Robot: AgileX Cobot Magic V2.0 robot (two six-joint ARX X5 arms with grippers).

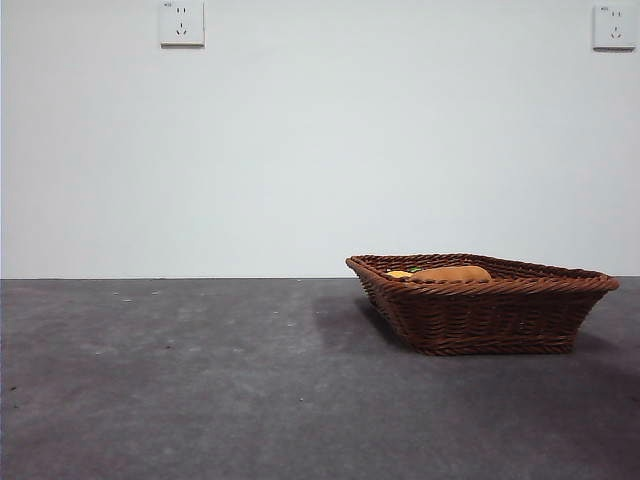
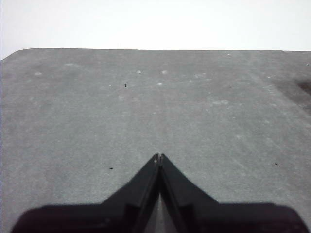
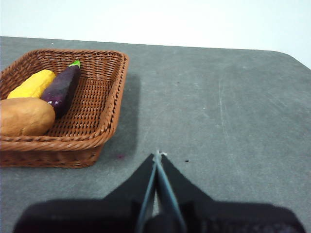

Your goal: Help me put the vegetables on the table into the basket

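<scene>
Basket: the shallow dark-brown woven wicker basket [image 3: 104, 104] sits on the flat dark grey mottled counter [image 1: 180, 390], and in the right wrist view all three vegetables lie inside it.
Potato: the large tan-brown oval potato [image 3: 24, 116] rests against the near wall, its top just showing over the braided rim in the front view [image 1: 452, 273].
Eggplant: the small glossy dark-purple eggplant with a green stem [image 3: 62, 88] lies beside the potato, touching it or nearly so.
Yellow one: the small yellow vegetable [image 3: 32, 84] lies along the eggplant's left side, only a sliver showing from the front [image 1: 398, 274].
Right end effector: the right end effector [image 3: 158, 154] hangs over bare counter near the basket's corner, jaws pressed together, holding nothing.
Left end effector: the left end effector [image 2: 159, 156] is over open counter well apart from the basket, jaws closed tip to tip, empty.
Task status: looks finished to me; no vegetable shows on the counter in any view.
Risk: a low sweep by the right arm could clip the flared wicker side and shove or tip the light basket, and the potato by the rim would be first to roll out.
Surroundings: a plain white wall with two white sockets [image 1: 181, 22] high behind.
Obstructions: none that I can see near either arm except the basket itself.
</scene>
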